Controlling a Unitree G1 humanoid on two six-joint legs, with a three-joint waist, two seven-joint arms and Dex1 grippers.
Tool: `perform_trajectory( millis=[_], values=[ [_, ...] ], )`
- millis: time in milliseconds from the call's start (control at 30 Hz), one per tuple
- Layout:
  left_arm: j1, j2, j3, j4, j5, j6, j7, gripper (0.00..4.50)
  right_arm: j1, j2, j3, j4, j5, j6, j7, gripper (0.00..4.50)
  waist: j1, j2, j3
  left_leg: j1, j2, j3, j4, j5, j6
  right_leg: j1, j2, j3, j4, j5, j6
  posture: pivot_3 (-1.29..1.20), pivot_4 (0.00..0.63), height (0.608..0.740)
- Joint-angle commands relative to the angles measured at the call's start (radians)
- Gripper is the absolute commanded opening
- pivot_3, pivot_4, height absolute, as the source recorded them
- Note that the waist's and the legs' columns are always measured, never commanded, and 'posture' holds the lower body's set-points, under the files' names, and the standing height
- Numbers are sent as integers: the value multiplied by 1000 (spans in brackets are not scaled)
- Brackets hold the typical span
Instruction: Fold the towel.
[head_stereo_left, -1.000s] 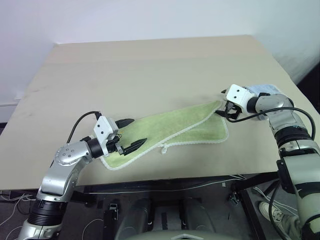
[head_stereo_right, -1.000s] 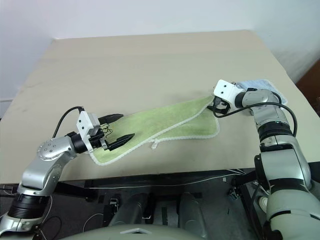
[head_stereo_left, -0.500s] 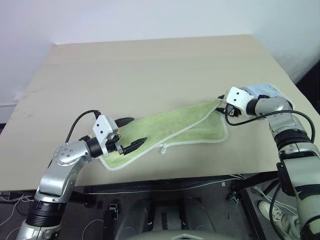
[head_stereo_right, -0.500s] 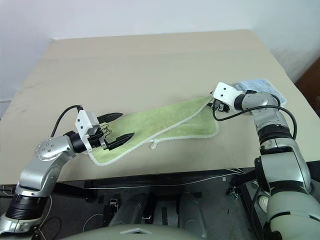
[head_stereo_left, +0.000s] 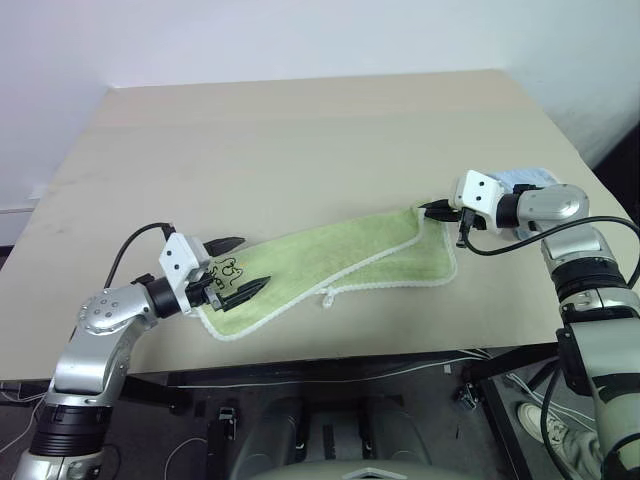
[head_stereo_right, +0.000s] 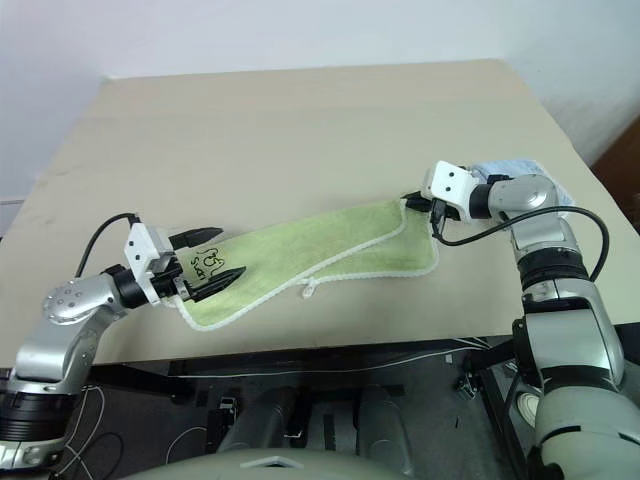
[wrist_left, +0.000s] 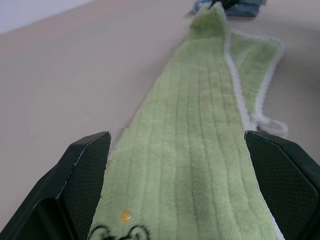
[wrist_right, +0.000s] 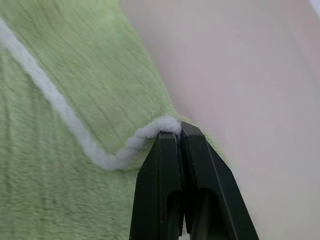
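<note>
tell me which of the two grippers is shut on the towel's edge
The right gripper: its fingers are pressed together on the white-edged corner of the green towel. The left gripper hovers over the towel's other end with its fingers spread wide.

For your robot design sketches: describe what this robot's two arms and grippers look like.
Both arms are jointed silver-grey metal segments with dark joints. Each ends in a white boxy wrist block with a looping black cable. The left gripper and right gripper each have two tapered black fingers.

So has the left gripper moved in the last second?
Yes. The left gripper has slid toward the robot's left along the towel, uncovering the dark stitched mark near that corner, with its fingers open.
</note>
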Motion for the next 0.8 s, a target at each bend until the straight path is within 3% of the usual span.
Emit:
perform_trajectory(
  millis=[33, 167, 267, 467, 700, 800],
  values=[
    [6, 24, 49, -50, -25, 7, 8, 4500, -117, 28, -91, -64, 91, 125, -54, 14, -4, 1, 1, 0, 0, 0, 0, 0, 0, 0, 0, 0, 0, 0, 0, 0, 150, 740],
    [-4, 61, 107, -114, -73, 55, 18, 4500, -163, 92, -114, -193, 157, 303, -61, 14, -4, 1, 0, 0, 1, 0, -2, 0, 0, -2, 1, 1, 0, 0, 0, 0, 150, 740],
    [45, 103, 168, -160, -124, 82, -23, 4500, -166, 125, -66, -250, 79, 304, -149, 14, -2, 1, 1, 0, 1, 0, -3, 0, 0, -4, 1, 0, 0, 0, 0, 0, 150, 740],
    [133, 150, 223, -238, -236, 156, -82, 4500, -299, 207, -52, -171, 4, 299, -354, 14, -1, 2, 1, -1, 0, 0, -3, 0, 0, -6, 0, 0, 0, 0, 0, 0, 150, 740],
    [241, 112, 158, -292, -213, 148, -81, 4500, -413, 253, -51, -55, -32, 270, -476, 14, -2, 2, 1, 0, 0, 0, -6, 1, -2, -6, 0, 0, -1, 0, 0, 0, 150, 740],
    [261, 89, 81, -278, -111, 114, -35, 4500, -450, 255, -65, 10, -36, 247, -521, 14, -1, 2, 1, 0, -1, 0, -6, 1, -2, -6, 0, 0, -1, 0, -1, 0, 150, 740]
  ],
)
